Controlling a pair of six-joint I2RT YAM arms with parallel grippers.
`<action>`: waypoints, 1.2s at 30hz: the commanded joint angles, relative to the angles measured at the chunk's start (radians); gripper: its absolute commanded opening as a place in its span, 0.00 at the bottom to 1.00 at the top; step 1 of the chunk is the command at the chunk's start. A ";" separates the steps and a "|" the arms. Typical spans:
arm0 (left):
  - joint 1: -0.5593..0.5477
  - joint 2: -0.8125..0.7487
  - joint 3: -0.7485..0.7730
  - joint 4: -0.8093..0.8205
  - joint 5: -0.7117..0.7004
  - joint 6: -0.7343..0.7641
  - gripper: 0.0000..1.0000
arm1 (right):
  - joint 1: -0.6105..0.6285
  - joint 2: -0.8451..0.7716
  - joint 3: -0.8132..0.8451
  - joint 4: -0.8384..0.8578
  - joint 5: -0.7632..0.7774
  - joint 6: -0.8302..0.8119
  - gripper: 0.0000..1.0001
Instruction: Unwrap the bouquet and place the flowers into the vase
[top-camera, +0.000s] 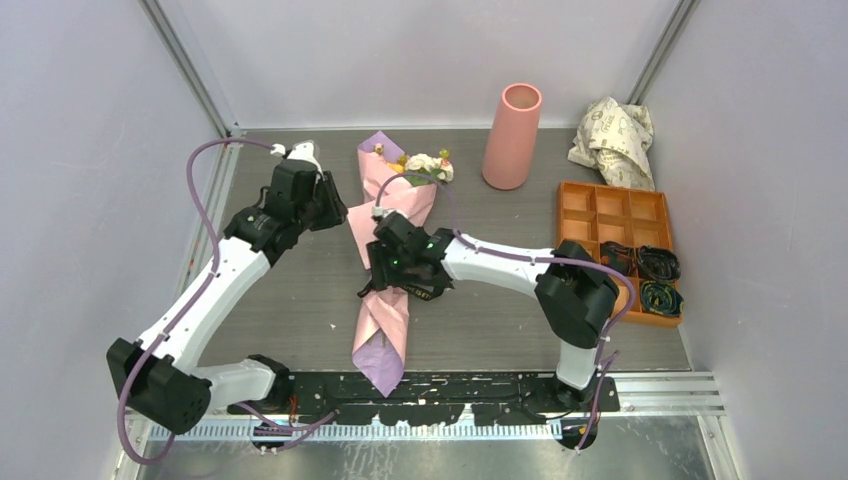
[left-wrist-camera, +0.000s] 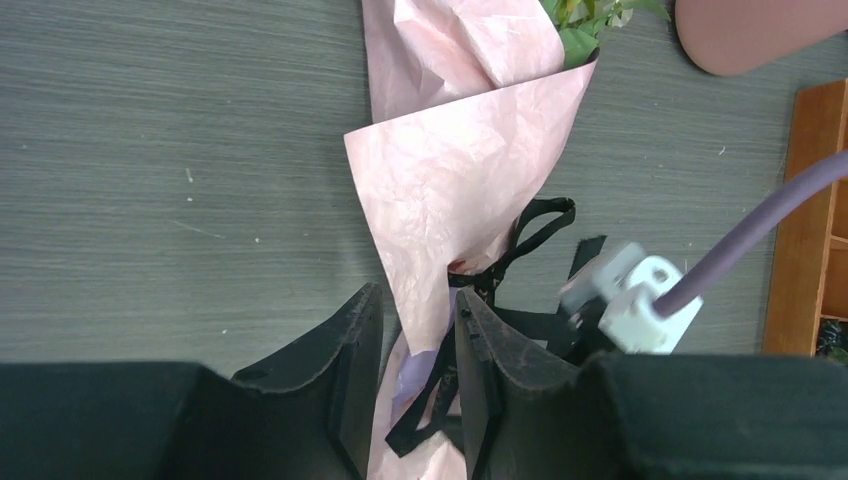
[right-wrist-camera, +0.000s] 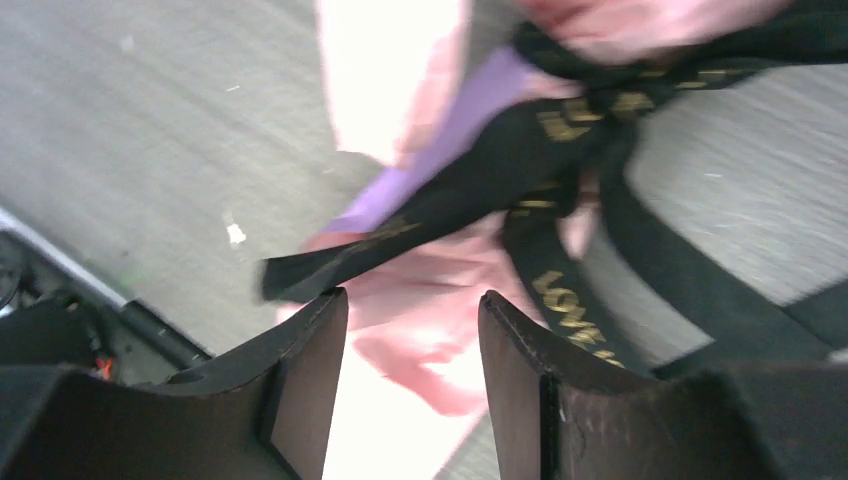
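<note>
The bouquet (top-camera: 385, 335) lies lengthwise on the table, a cone of pink and lilac paper. Its flowers (top-camera: 428, 165) point to the back, close to the upright salmon-pink vase (top-camera: 512, 135). My left gripper (top-camera: 338, 208) is high above the table, not yet at the paper. In the left wrist view it (left-wrist-camera: 420, 320) is open, with the pink paper edge (left-wrist-camera: 460, 170) and a loop of black ribbon (left-wrist-camera: 530, 225) well below the fingers. My right gripper (top-camera: 385, 275) hovers over the tied middle. In its blurred wrist view it (right-wrist-camera: 412, 320) stands open above pink paper, with the gold-lettered ribbon (right-wrist-camera: 560, 290) just beyond.
Crumpled cream printed paper (top-camera: 615, 140) lies at the back right corner. An orange compartment tray (top-camera: 610, 215) sits on the right, with dark coils (top-camera: 655, 265) in its near cells. Walls close in on the left, back and right. A metal rail (top-camera: 650, 385) runs along the front.
</note>
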 joint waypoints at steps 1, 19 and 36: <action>-0.002 -0.058 0.015 -0.011 -0.029 0.015 0.34 | 0.035 0.005 0.069 -0.010 -0.012 0.006 0.57; -0.003 0.139 0.051 0.141 0.143 -0.018 0.35 | -0.030 -0.068 -0.080 0.018 0.188 -0.082 0.57; -0.003 0.387 0.101 0.276 0.268 -0.052 0.32 | -0.066 0.046 -0.044 0.078 0.241 -0.104 0.43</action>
